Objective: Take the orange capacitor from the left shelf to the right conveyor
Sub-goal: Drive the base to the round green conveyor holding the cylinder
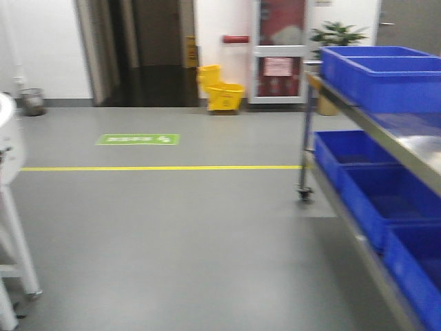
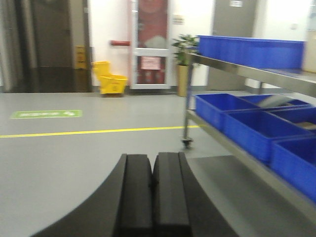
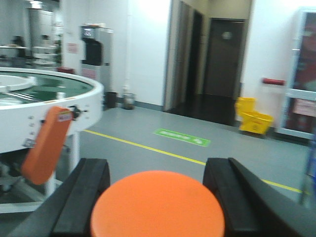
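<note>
Your right gripper [image 3: 157, 173] clamps the capacitor [image 3: 158, 207] between its fingers, with the conveyor [image 3: 59, 98] near at frame left. Your left gripper [image 2: 152, 165] sits closed, pads together, nothing between them. The shelf [image 1: 406, 148] with blue bins [image 1: 379, 72] fills the right of the front view.

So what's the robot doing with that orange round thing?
The robot's right hand grips the orange capacitor between its two fingers. The round conveyor with the green belt stands nearby, and the capacitor is not yet set down on it. The left hand is shut and empty. The shelf with the blue bins is close by too.
</note>
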